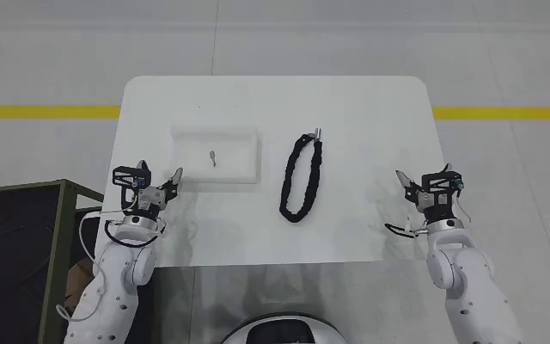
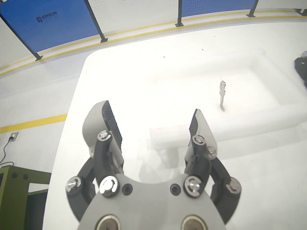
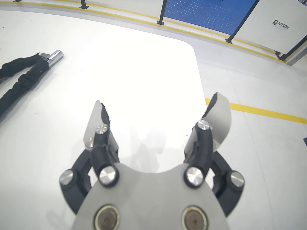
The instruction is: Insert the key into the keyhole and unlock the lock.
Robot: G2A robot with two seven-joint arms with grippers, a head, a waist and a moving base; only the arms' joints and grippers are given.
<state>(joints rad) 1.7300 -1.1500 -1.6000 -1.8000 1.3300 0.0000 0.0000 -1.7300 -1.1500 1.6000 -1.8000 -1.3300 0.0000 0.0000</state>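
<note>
A white tabletop (image 1: 361,241) with rounded corners takes up the middle of the top view. Left of centre sits a shallow white tray (image 1: 185,176), and the small metal key (image 1: 212,157) is inside its recess, near the middle and clear of the rim. Whether the key lies flat or stands on end I cannot tell. To the right of the tray, apart from it, the lock (image 1: 289,176) lies as a long narrow loop of black sleeved chain. Its metal cylinder (image 1: 318,133) is at the upper end of the loop, pointing toward the top of the frame.

The left gripper (image 1: 160,172) hangs at the lower left of the top view, just beside the tray's lower left corner. Its fingers are spread wide with nothing between them. The left wrist view shows the same gripper (image 2: 151,111) over bare tabletop, with the tray's near rim (image 2: 239,132) just past the fingertips. The key (image 2: 222,94) sits beyond that rim, and the end of the chain (image 2: 301,69) shows at the frame's edge.

The right gripper (image 1: 423,176) sits at the lower right of the top view, near the tabletop's right edge and well apart from the lock. Its fingers are also wide and empty. In the right wrist view this gripper (image 3: 157,99) is above plain tabletop, with the chain (image 3: 21,82) and its shiny cylinder (image 3: 54,56) off to one side.

A yellow floor line (image 1: 51,111) crosses behind the tabletop.
</note>
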